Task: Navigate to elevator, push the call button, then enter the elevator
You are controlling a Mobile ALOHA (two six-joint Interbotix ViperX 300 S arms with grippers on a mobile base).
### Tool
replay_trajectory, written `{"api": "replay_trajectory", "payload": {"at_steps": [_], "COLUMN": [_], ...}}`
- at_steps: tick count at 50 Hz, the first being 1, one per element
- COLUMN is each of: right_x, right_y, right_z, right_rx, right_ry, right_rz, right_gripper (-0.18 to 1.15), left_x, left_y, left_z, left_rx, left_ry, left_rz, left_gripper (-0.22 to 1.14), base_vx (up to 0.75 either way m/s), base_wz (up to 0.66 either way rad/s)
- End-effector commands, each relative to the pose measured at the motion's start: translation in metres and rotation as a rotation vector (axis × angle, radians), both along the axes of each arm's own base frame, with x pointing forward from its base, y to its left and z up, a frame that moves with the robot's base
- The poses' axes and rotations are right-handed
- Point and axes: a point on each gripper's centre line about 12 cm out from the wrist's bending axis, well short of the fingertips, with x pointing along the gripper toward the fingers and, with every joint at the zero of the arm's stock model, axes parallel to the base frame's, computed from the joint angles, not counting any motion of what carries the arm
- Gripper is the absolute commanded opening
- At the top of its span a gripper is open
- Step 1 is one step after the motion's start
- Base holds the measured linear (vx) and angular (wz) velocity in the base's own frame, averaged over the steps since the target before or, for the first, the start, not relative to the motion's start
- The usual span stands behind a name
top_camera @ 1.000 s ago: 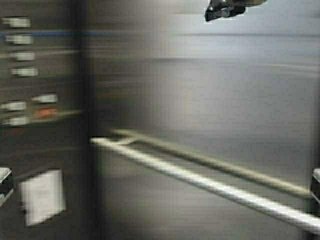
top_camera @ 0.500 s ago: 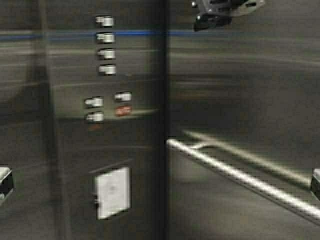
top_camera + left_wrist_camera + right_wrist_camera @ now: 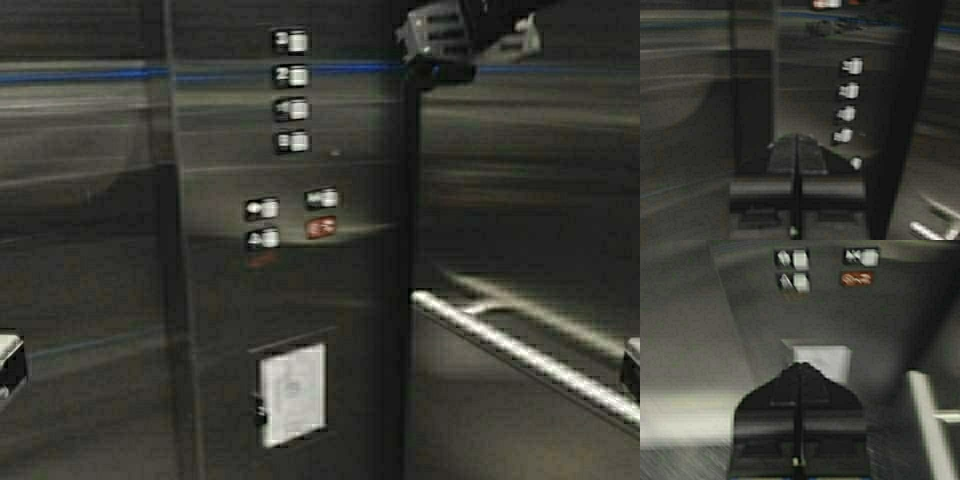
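Both tools were pressed together. High view: left tool & right tool barely showed at the frame's edges, low. Ahead stood the elevator's steel cabin wall w/ button panel; four buttons stacked, a red button below, white plate lower. Handrail ran along the right.

Left wrist view: left tool faced the panel; fingertips met.

Right wrist view: right tool sat before the plate, tips closed.

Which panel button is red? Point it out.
The red button is the lower one of the right-hand pair beneath the column of four pale floor buttons. Every other button on the panel is pale silver; the right wrist view shows the same.
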Motion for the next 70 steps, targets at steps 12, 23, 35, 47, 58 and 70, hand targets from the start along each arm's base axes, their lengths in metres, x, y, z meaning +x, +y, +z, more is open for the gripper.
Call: {"api": "replay_trajectory", "payload": {"at_steps": [12,23,35,47,58,70], "right_x": [0.049,0.065,0.086,0.111,0.124,0.135], "right_y": [-0.011,-0.014,-0.008,-0.006,-0.012,-0.014], "right_z": [-0.022,-0.051,-0.070,-0.074,-0.076,-0.082], "right_rx": [0.173,0.169,0.130,0.146,0.152,0.154], "right_ry": [-0.210,-0.360,-0.444,-0.482,-0.492,-0.500], "right_rz": [-0.006,0.036,0.062,0.026,-0.022,-0.031], "right_gripper": [0.06,0.06,0.06,0.06,0.06,0.06], "left_x": [0.003,0.002,0.001,0.000,0.000,0.000], "left_y": [-0.001,-0.001,-0.001,-0.001,0.000,0.000], "left_z": [0.012,0.015,0.010,0.009,0.008,0.006], "left_rx": [-0.005,-0.006,-0.004,-0.002,0.002,0.004], "left_ry": [-0.035,-0.047,-0.038,-0.035,-0.029,-0.024], "left_rz": [-0.004,-0.004,-0.005,-0.004,-0.002,-0.002], "left_gripper": [0.03,0.03,0.03,0.03,0.03,0.03], "base_vx": [0.09,0.10,0.09,0.08,0.06,0.05], "base_wz": [0.13,0.10,0.06,0.06,0.05,0.03]}}
